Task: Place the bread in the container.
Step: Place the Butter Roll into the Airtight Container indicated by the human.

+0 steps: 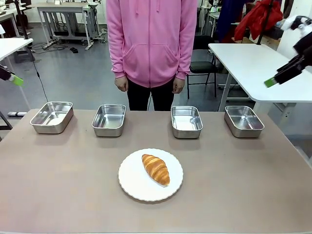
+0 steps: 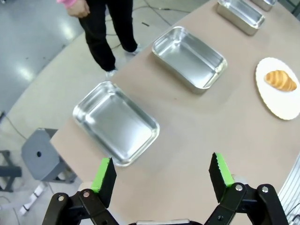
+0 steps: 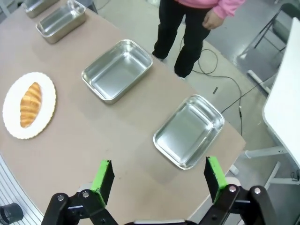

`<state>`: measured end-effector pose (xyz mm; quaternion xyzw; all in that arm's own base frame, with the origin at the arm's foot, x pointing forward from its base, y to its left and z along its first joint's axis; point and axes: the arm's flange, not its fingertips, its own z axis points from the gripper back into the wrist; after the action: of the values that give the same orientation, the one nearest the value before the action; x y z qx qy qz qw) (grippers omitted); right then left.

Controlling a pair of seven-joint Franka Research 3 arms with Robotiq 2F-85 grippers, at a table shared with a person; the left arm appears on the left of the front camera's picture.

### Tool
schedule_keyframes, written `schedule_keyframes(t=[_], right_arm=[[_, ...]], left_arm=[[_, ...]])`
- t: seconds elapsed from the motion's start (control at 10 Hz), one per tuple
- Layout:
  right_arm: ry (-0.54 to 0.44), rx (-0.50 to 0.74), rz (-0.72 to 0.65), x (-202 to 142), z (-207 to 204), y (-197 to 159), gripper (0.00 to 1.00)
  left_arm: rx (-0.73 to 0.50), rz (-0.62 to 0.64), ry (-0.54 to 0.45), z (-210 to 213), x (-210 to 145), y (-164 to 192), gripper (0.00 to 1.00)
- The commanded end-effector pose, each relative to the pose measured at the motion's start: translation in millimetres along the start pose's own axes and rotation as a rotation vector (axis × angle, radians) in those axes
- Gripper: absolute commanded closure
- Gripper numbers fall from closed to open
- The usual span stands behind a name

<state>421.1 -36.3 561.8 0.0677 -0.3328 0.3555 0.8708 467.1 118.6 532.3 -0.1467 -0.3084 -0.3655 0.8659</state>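
bread rests on plate mid-width by tabletop's near edge, easy to reach | four empty containers line far edge | left gripper, right gripper: jaws wide apart, holding nothing, raised over side edges, likely awaiting approach

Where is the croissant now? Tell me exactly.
In the front view, the croissant lies on the round white plate at the middle of the table, on the robot's side of the inner-left pan and inner-right pan.
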Motion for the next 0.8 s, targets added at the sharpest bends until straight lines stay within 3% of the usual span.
schedule_keyframes(t=[0.0, 0.2, 0.7], right_arm=[[-0.052, 0.064, -0.015, -3.4, 23.8, -43.1, 0.0], [-0.095, 0.057, -0.031, -9.5, 35.1, -60.0, 0.0], [-0.177, 0.06, -0.02, -12.2, 42.9, -63.0, 0.0]], left_arm=[[-0.038, -0.029, -0.069, 22.0, -5.9, 24.3, 0.0], [-0.071, -0.033, -0.135, 36.6, -14.9, 40.3, 0.0], [-0.131, -0.066, -0.268, 54.3, -29.9, 52.5, 0.0]])
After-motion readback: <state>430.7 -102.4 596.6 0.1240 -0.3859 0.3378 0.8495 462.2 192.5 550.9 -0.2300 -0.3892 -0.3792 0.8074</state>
